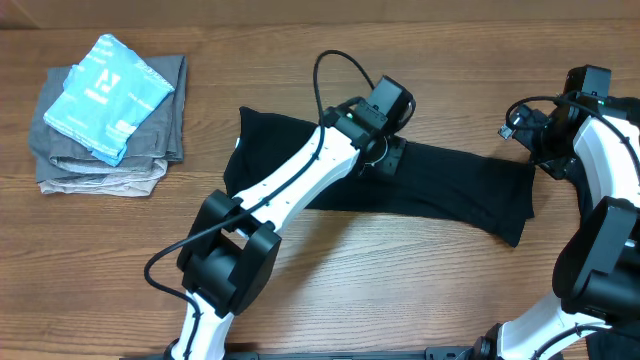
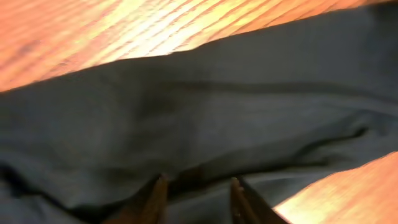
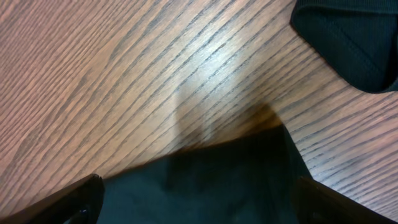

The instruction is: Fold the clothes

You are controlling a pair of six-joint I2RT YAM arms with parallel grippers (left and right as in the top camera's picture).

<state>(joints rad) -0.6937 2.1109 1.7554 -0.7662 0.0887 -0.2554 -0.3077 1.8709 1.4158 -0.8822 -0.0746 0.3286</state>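
A black garment [image 1: 460, 185] lies on the wooden table as a long folded strip running from upper left to lower right. My left gripper [image 1: 385, 155] hovers over its middle, near the far edge. In the left wrist view its fingers [image 2: 199, 186] are apart, with rumpled black cloth [image 2: 217, 106] between and beyond them. My right gripper [image 1: 535, 150] hovers over the strip's right end. In the right wrist view its fingers [image 3: 202, 199] are wide open above a corner of the black cloth [image 3: 205, 168].
A stack of folded clothes sits at the far left: a grey garment [image 1: 150, 150] with a light blue one [image 1: 108, 95] on top. Bare wooden tabletop [image 1: 400, 290] lies in front of the strip. More black cloth [image 3: 354, 43] shows in the right wrist view.
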